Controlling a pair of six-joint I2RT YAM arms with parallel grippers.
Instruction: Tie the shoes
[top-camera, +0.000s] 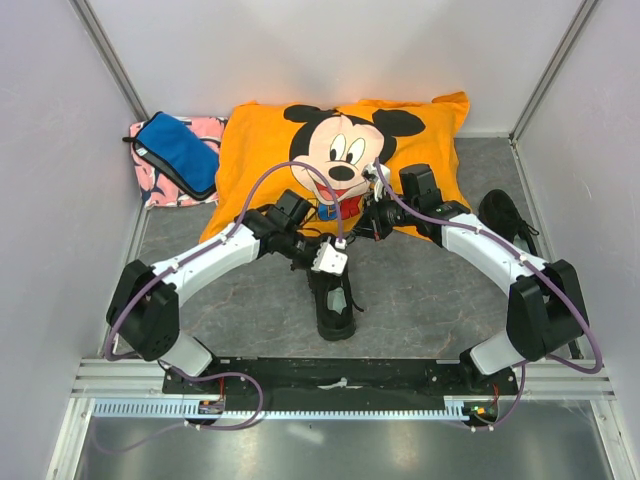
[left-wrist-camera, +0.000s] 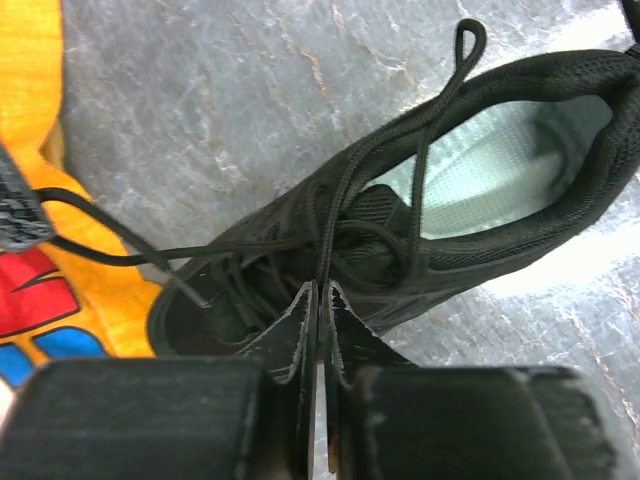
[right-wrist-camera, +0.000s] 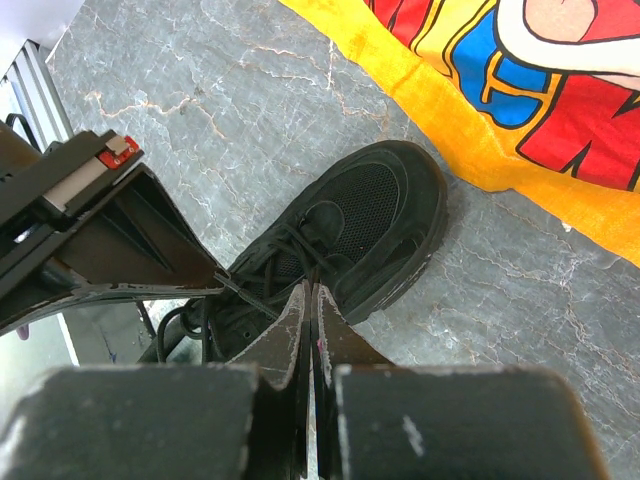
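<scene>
At the far left corner, a blue pouch (top-camera: 178, 152) lay on a pink cloth (top-camera: 157, 190), just beside an orange pillow (top-camera: 260, 150) with a cartoon mouse on it. Toward the middle of the grey table (top-camera: 420, 300), the left gripper (left-wrist-camera: 318, 300) hung over one black shoe (top-camera: 335, 305), its fingers pressed together on a thin black lace (left-wrist-camera: 325, 225) that ran up from the tips to a loop past the collar. That shoe sat upright between the two arms, toe near the pillow's front edge, heel toward the bases, its pale insole showing. Over the same shoe's laces, the right gripper (right-wrist-camera: 308, 298) had its fingers together too; whether a lace sat between them could not be told. Farther right, the second shoe (top-camera: 505, 220) lay apart, near the wall beside the right arm.
</scene>
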